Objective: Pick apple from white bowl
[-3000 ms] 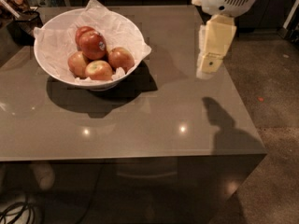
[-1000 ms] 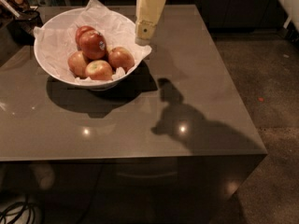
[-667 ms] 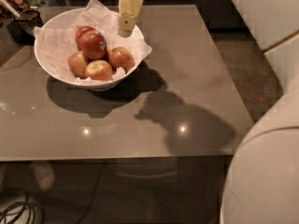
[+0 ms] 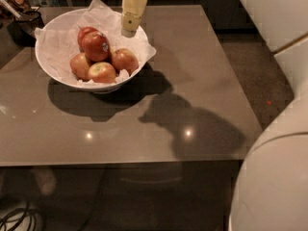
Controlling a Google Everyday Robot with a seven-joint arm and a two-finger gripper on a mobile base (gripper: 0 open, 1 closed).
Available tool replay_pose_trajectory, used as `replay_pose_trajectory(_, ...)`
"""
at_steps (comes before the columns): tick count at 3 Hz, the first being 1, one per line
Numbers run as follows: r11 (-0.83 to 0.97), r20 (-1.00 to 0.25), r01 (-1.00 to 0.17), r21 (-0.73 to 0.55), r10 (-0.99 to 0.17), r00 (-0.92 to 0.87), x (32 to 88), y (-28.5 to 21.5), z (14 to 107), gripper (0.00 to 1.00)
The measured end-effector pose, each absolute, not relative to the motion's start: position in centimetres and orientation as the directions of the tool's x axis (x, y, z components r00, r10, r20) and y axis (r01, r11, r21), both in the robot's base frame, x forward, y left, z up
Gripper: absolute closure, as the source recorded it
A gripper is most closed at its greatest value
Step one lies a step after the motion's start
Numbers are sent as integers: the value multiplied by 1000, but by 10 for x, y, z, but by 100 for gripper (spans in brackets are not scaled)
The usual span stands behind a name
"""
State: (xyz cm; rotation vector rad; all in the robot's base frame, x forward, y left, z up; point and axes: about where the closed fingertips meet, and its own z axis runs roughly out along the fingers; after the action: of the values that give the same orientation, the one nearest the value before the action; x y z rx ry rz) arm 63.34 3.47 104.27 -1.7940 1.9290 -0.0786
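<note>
The white bowl (image 4: 57, 69), lined with crumpled white paper, stands on the left part of the grey table (image 4: 202, 81). It holds several apples. The deep red apple (image 4: 95, 45) with a small pale sticker sits on top of the pile. Paler orange-yellow apples (image 4: 102, 71) lie around it, and another red apple (image 4: 83, 32) shows behind it. My gripper (image 4: 129, 32) hangs over the bowl's back right rim, to the right of the red apple and slightly above it.
My white arm (image 4: 274, 177) fills the right edge and lower right corner. Its shadow (image 4: 192, 124) falls on the table right of the bowl. Dark clutter (image 4: 19, 13) sits at the table's far left corner. Cables (image 4: 19, 215) lie on the floor below.
The gripper has moved left across the table from the right side to above the bowl's back right rim. The arm now fills more of the right edge.
</note>
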Motion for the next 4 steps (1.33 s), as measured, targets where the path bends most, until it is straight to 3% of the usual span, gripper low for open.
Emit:
replay_pose_trajectory(2, 116, -370, -969, -218, -929, -27, 648, 71, 998, 0)
replay_pose_trajectory(4, 71, -401, -971, -230, -916, 28, 652, 87, 993, 0)
